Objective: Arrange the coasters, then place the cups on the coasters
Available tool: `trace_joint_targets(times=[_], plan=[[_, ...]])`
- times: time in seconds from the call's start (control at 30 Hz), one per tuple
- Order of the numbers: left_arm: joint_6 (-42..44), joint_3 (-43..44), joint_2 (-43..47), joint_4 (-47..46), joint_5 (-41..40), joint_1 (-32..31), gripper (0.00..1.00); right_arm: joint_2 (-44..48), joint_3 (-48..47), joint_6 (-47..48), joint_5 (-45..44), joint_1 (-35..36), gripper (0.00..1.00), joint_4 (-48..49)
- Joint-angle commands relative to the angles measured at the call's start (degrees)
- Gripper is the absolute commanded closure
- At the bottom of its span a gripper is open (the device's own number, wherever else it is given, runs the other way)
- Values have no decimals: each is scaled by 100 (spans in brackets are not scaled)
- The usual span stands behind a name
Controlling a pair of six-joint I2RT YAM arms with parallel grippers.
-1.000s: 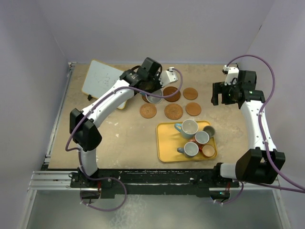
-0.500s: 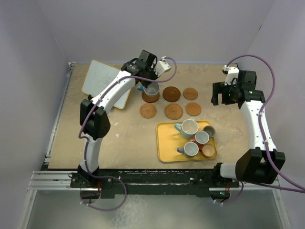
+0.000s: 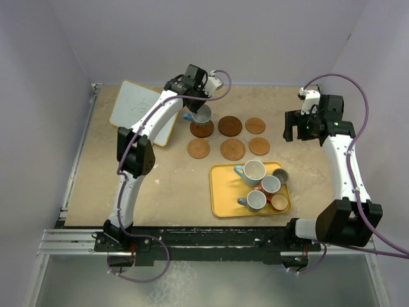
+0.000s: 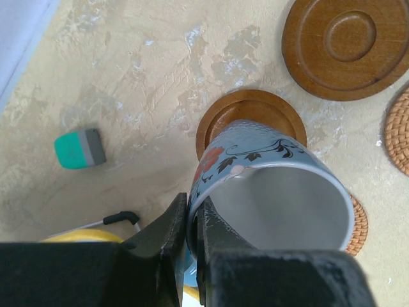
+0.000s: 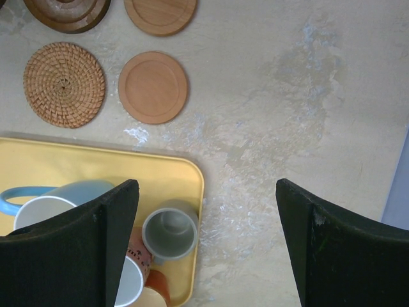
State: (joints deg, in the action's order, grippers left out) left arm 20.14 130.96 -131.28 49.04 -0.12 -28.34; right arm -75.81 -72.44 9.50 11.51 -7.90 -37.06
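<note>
Left pincer (image 4: 192,220): clenched on the wall of the blue floral cup (image 4: 268,160), 1 finger inside, 1 outside.
Blue floral cup: tilted, held over the far-left dark coaster (image 4: 249,112); we cannot tell whether it touches.
Right pincer (image 5: 206,198): released, jaws wide, grasping nothing, above the desk (image 3: 160,185) by the tray's far right corner.
Yellow tray (image 3: 220,192): we count 5 cups inside.
Tray contents: light blue cup (image 3: 254,170), grey cup (image 3: 280,175), reddish cup (image 3: 271,184), blue-grey cup (image 3: 257,200), orange-brown cup (image 3: 279,202), all upright and packed close.
Coasters: 6 on the desk beyond the tray, 2 rows of 3.
Far row: the dark coaster under the cup, second dark coaster (image 3: 230,125), light wood coaster (image 3: 255,125).
Near row: woven coaster (image 3: 199,149), second woven coaster (image 3: 232,149), second light wood coaster (image 3: 259,146).
Far left: whiteboard (image 3: 137,109), green eraser (image 4: 80,148).
</note>
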Motion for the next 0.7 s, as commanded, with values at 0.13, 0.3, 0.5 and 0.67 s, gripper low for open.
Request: trace_joint_targets(times=[0.13,0.3,0.5,0.67], plan=[[-481,723,-253,43,224,133,97,93,11,70,9,-18,11,107],[-556,751,-342,114,300,168,97,93,11,74,9,-18,11,111],[-625,751,-383,148,448,201,97,84,11,85,5,-20,11,121],[-643,830,-475,161,454,214,97,75,13,100,18,-17,11,133]])
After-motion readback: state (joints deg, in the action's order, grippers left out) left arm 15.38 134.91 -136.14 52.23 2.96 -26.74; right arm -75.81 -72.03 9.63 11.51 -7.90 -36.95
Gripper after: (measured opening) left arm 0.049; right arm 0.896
